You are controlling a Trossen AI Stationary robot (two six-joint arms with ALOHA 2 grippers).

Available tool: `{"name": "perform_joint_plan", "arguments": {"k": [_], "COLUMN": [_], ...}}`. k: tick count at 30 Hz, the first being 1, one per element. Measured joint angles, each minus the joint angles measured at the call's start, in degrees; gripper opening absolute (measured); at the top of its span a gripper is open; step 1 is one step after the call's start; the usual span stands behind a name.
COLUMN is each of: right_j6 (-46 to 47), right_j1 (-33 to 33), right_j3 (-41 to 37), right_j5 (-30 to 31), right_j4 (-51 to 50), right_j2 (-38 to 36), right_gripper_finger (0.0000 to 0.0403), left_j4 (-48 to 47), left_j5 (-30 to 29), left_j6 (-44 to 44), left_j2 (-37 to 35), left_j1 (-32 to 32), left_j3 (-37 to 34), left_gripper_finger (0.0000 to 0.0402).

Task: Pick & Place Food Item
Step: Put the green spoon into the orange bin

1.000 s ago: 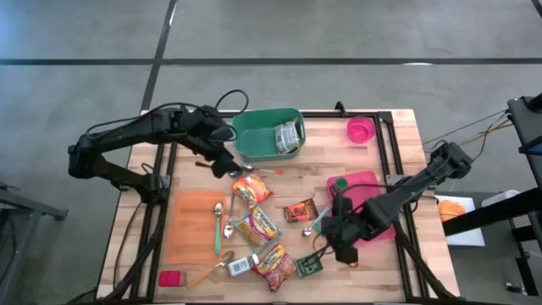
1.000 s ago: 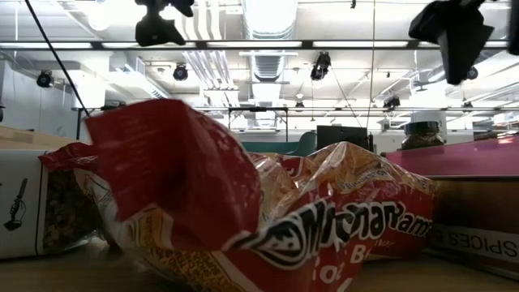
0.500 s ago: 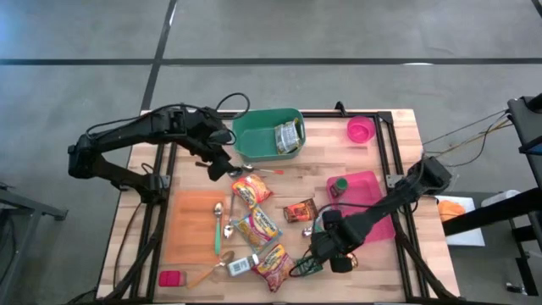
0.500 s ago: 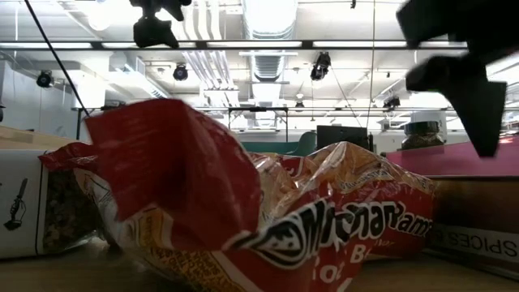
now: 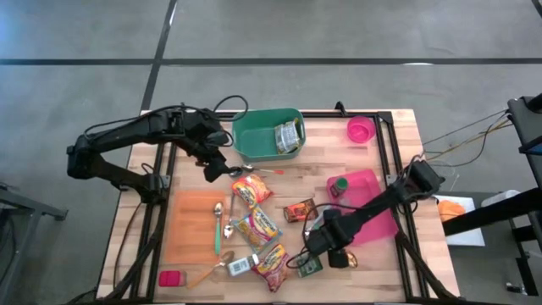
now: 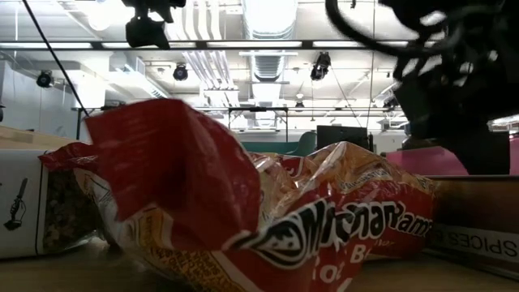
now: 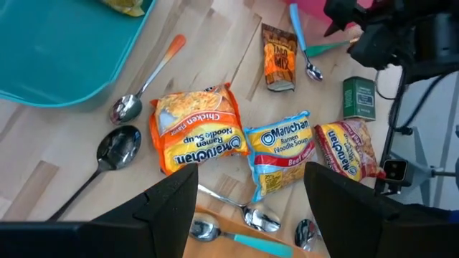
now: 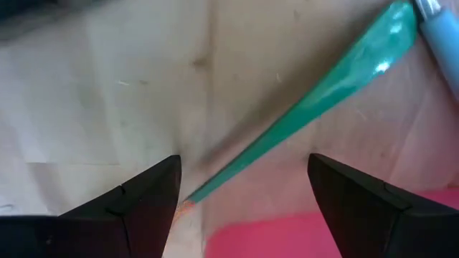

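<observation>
Pointing down with its fingers apart, the right end effector (image 5: pixel 318 240) holds nothing and hangs low above the worktop (image 5: pixel 398 135), over a green utensil handle (image 8: pixel 315 93) beside the pink tray (image 5: pixel 373 182). Ramen packets (image 5: pixel 252 188) lie near the worktop's middle. The left end effector (image 5: pixel 213 168), also open and empty, waits beside the green bin (image 5: pixel 254 140).

Bright ceiling lights, blurred close-up wrist view
</observation>
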Motion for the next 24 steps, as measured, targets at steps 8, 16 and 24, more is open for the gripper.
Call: {"name": "perform_joint_plan", "arguments": {"k": [8,16,24], "right_j6": [1.7,3.7,3.4], "right_j1": [-0.6,-0.5,-0.4], "right_j3": [-1.4,-1.2,2.6], "right_j5": [-0.7,-0.2,-0.6], "right_j4": [1.5,2.3,2.7], "right_j2": [-0.3,-0.3,0.0], "right_gripper_finger": [0.0250,0.0101,0.0016], "left_j4": [0.0,0.0,-0.8], "left_j5": [0.0,0.0,0.0], "left_j6": [-0.2,-0.2,0.0], "left_j2": [-0.5,-0.5,-0.5], "left_j1": [0.0,0.0,0.0], "left_j3": [0.0,0.0,0.0], "left_gripper_finger": [0.0257,0.0257,0.0257]}}
